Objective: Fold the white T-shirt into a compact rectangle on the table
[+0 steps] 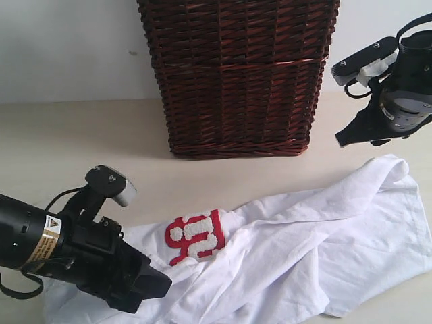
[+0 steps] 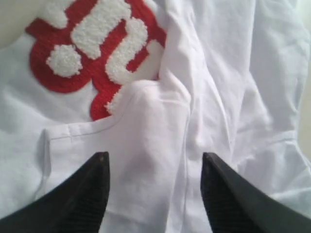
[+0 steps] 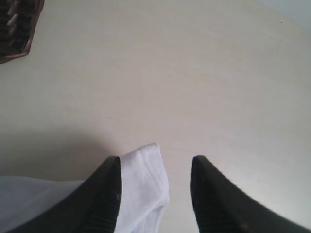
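Observation:
The white T-shirt lies crumpled across the front of the table, its red patch with white letters facing up. My left gripper is low over the shirt's left part, just in front of the patch. In the left wrist view the left gripper is open, its jaws wide apart over a hemmed fold of the shirt. My right gripper hangs raised above the shirt's far right end. It is open, and a hemmed shirt corner shows beside one finger.
A tall dark brown wicker basket stands at the back middle of the table, and its corner shows in the right wrist view. Bare table stretches beyond the shirt corner.

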Motion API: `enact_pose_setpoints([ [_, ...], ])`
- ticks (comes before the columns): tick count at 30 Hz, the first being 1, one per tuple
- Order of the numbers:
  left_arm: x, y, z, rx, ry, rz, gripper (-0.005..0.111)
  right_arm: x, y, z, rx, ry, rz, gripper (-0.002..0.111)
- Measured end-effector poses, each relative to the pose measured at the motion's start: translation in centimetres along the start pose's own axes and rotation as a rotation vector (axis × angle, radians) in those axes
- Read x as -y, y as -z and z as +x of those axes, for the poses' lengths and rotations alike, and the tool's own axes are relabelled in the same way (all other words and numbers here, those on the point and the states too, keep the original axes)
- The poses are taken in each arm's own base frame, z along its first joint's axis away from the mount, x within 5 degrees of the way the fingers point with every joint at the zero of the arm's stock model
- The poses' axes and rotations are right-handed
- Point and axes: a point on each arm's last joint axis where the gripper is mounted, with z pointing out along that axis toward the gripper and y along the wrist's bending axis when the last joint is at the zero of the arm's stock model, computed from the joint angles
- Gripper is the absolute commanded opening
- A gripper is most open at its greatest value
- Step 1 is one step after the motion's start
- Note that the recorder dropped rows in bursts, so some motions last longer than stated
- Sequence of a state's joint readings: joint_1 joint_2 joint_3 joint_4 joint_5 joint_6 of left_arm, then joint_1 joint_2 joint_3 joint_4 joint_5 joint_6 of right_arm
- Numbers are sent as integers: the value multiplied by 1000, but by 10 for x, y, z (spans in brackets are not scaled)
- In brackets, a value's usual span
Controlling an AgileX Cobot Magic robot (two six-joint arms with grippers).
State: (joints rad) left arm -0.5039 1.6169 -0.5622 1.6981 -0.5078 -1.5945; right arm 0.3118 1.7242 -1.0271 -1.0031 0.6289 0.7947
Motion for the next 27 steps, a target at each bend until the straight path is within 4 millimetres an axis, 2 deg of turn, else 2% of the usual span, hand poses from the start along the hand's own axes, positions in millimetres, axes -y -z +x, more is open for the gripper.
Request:
enact_pose_setpoints([
  [4, -4, -1, 5, -27, -13, -39, 52, 0, 0, 0, 0, -1, -1, 45],
  [6, -9, -4, 11, -51, -3, -84, 39, 0, 0, 0, 0, -1, -1, 45],
  [9, -18, -7, 17, -78, 12, -161, 3, 0, 0, 0, 1, -1, -2, 45],
  [12, -22, -8, 18, -83, 23, -195, 0, 0, 0, 0, 1, -1, -2, 45],
  [16, -20, 0, 5, -22, 15, -210, 0, 0, 0, 0, -2, -7, -5, 45],
  [19, -12, 17, -15, 75, -20, -210, 0, -1, 0, 0, -4, -11, -8, 45],
  [21, -3, 36, -33, 170, -56, -212, 0, -1, 0, 0, -5, -7, -9, 45],
  [27, 30, 109, -87, 495, -194, -250, 0, -1, 0, 1, -7, 1, -11, 45],
])
